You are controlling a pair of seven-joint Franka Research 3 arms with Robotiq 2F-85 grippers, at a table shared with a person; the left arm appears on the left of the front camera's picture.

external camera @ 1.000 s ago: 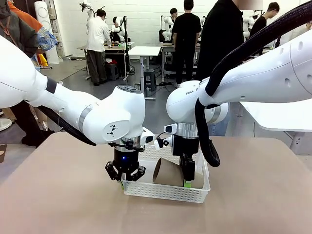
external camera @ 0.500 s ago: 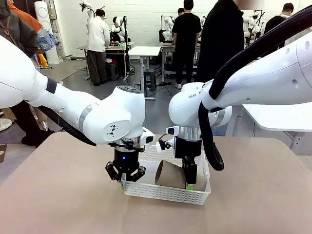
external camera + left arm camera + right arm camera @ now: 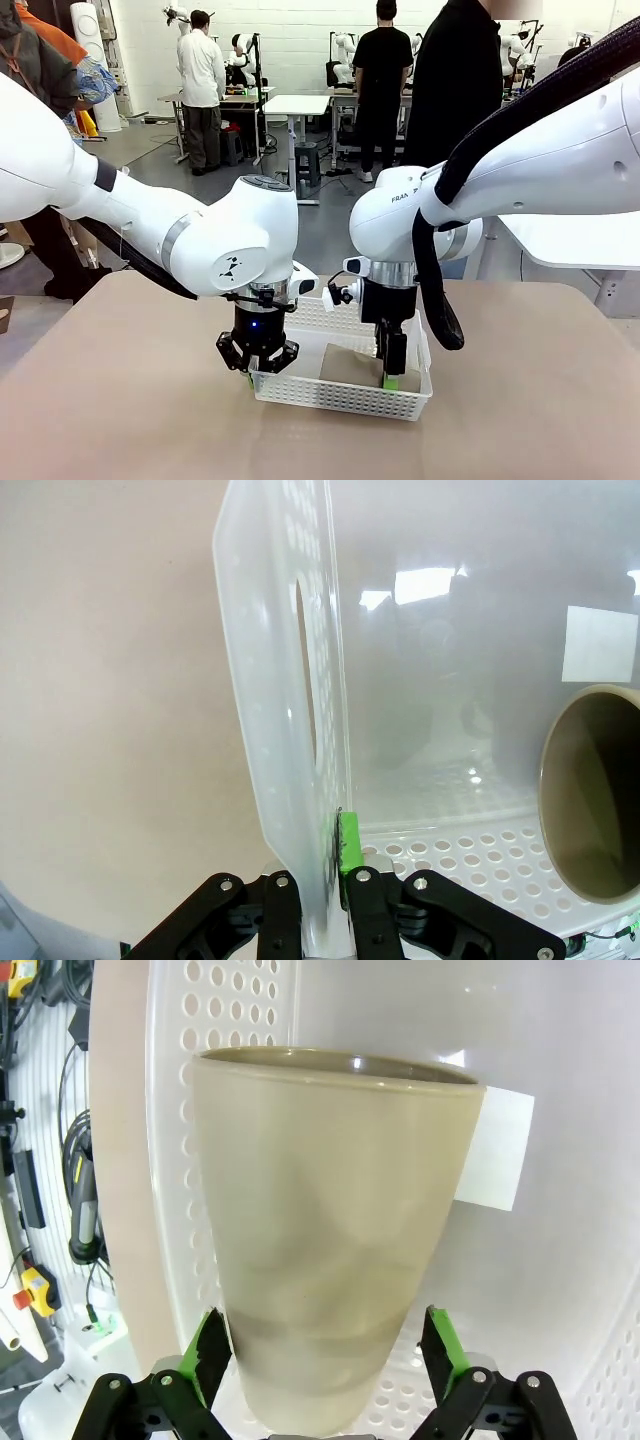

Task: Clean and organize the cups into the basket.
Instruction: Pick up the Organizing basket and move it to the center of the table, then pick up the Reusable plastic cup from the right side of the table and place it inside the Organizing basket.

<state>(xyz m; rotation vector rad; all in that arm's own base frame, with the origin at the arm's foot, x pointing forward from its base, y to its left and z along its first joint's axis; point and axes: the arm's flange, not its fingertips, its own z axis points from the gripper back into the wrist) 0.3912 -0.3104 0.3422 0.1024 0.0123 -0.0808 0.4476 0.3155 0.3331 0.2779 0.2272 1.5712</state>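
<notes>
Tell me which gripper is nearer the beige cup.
Right gripper: open jaws flank the cup. Left gripper is shut on the basket's end wall, apart from the cup.

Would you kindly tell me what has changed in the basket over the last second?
The right gripper's jaws opened and the beige cup went from a tilt to lying flatter in the basket. The left gripper stayed shut on the basket's wall.
</notes>
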